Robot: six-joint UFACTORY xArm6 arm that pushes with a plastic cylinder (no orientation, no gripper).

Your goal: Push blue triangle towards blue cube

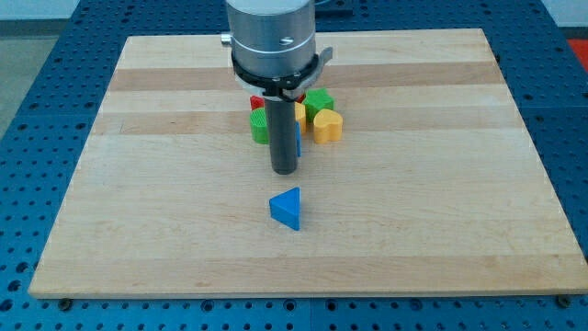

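Note:
The blue triangle (287, 209) lies alone on the wooden board (441, 184), below the centre. My tip (284, 171) is just above it in the view, a short gap away, not touching. The blue cube (299, 146) is almost wholly hidden behind the rod; only a thin blue sliver shows at the rod's right edge, in the cluster above the tip.
A cluster of blocks sits behind the rod near the board's upper middle: a green cylinder (260, 127), a red block (257, 103), a green block (319, 101), a yellow heart-shaped block (327, 126) and a yellow block (300, 114).

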